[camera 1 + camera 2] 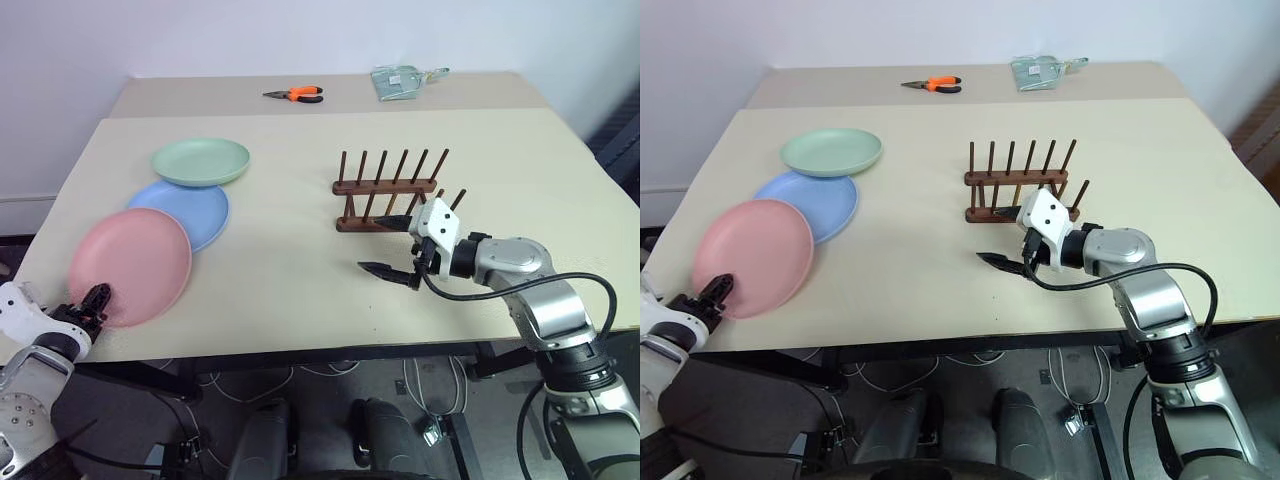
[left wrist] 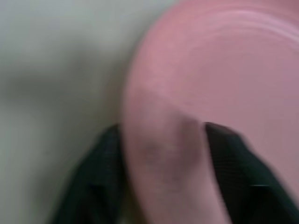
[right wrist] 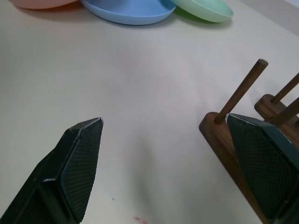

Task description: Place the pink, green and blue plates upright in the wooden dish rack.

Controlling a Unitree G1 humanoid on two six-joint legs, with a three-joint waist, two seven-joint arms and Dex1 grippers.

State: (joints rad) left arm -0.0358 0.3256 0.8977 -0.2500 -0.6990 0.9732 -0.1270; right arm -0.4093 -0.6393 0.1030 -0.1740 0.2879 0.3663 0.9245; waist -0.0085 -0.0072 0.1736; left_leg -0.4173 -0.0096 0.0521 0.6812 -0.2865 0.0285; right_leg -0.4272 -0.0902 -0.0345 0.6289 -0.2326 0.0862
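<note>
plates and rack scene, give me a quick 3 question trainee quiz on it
1. True or false: the pink plate already stands in the wooden dish rack.
2. Which plate lies farthest from the robot? A) pink plate B) blue plate C) green plate
3. Fill in: the left end effector has its fingers on either side of the rim of the ____ plate.

Key
1. False. It lies at the table's near edge, and the rack holds no plate.
2. C
3. pink. The right end effector is open beside the rack, holding nothing.
</note>
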